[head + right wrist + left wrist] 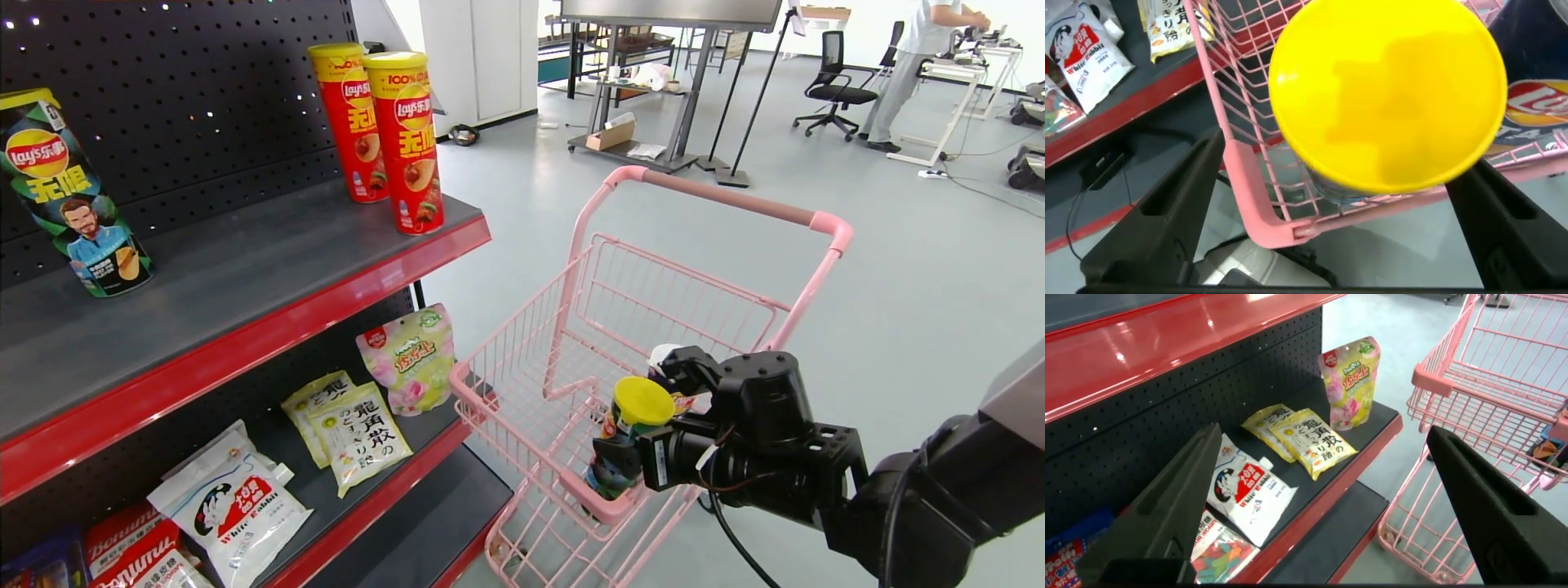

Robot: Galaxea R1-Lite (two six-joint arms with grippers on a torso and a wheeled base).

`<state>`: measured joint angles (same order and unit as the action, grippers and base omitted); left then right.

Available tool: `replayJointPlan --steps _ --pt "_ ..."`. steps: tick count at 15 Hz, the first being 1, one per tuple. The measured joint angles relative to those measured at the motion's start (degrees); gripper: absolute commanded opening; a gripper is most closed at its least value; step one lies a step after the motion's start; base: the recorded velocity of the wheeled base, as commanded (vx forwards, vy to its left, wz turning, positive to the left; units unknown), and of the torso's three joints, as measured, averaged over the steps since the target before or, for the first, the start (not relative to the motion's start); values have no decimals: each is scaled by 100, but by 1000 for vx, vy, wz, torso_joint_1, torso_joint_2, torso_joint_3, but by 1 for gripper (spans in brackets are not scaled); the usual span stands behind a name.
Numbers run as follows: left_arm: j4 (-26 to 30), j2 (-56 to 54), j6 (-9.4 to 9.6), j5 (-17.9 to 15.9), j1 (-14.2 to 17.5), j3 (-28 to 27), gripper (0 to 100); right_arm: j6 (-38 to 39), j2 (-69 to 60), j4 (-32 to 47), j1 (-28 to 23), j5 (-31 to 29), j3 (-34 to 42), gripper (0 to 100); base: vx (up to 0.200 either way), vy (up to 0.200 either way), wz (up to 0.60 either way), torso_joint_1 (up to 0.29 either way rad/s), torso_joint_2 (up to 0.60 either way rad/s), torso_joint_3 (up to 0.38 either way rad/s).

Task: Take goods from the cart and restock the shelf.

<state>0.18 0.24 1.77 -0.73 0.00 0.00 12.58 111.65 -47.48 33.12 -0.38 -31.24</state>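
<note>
Right gripper (624,454) (1331,222), lower centre-right of the head view: claw open around the chip can (643,402) (1388,90). The can has a yellow lid and stands roughly upright. Its lower end is down inside the pink cart (506,425) (1249,204), at the cart's left front corner.

Left gripper (1327,514): claw open and holding nothing, fingers spread wide, facing the lower tier of the shelf (269,327) (1315,531).

Upper tier, top centre-left of the head view: two red cans (384,131) stand side by side near the shelf's end. A dark can (77,204) leans at the far upper left.

Lower tier, lower left of the head view: snack bags (359,433) (1310,441) lie flat, and one pale green pouch is propped against the back panel.
</note>
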Motion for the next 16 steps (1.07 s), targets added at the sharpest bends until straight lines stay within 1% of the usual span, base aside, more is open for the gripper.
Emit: replayJointPlan --steps 5,10,13,14,16 --pt "0 0 0 -2 -2 0 100 -5 257 -11 -35 2 -240 100 0 0 0 0 0 0" --pt "0 0 0 -5 0 0 100 -44 530 -471 -105 -9 -240 100 0 0 0 0 0 0" --pt "0 0 0 -6 0 0 100 -46 631 -490 -116 -6 -246 100 0 0 0 0 0 0" --pt "0 0 0 -5 0 0 100 -46 646 -490 -116 -11 -244 0 0 0 0 0 0 0" --pt "0 0 0 -5 -2 0 100 -43 679 -494 -110 -11 -227 0 0 0 0 0 0 0"
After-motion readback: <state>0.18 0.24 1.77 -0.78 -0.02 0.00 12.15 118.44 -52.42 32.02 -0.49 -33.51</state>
